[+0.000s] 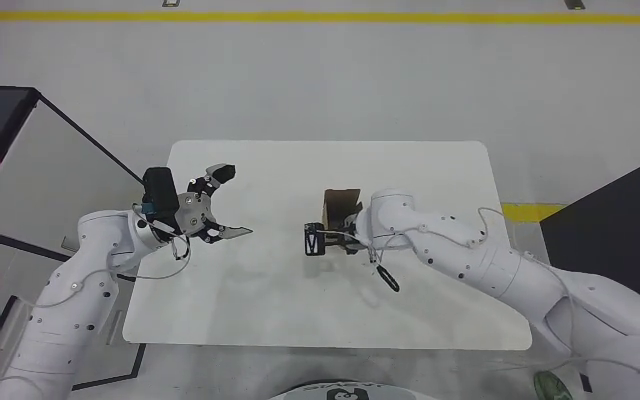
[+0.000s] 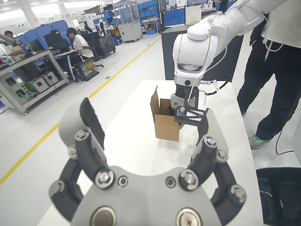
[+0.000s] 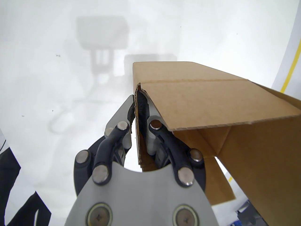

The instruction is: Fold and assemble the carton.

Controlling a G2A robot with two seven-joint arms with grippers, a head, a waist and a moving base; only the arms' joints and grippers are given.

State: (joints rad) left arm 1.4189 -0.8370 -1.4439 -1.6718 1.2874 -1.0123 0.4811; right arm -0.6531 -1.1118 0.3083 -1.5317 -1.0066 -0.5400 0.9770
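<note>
A small brown carton [image 1: 340, 203] stands upright near the middle of the white table [image 1: 420, 300], its top flaps open. In the left wrist view the carton [image 2: 165, 124] has one flap raised at its far corner. My right gripper [image 3: 139, 105] is shut on one side wall of the carton [image 3: 207, 99], a finger on each face of the cardboard. My left gripper [image 1: 237, 201] is open and holds nothing, hovering over the table's left part, well apart from the carton. Its two ribbed fingers [image 2: 92, 118] are spread wide, facing the carton.
A black cabinet [image 1: 600, 235] stands off the table's right edge and a black frame [image 1: 40, 130] off its left. The table's front half [image 1: 300, 310] is bare. A yellow floor line [image 1: 320, 16] runs behind the table.
</note>
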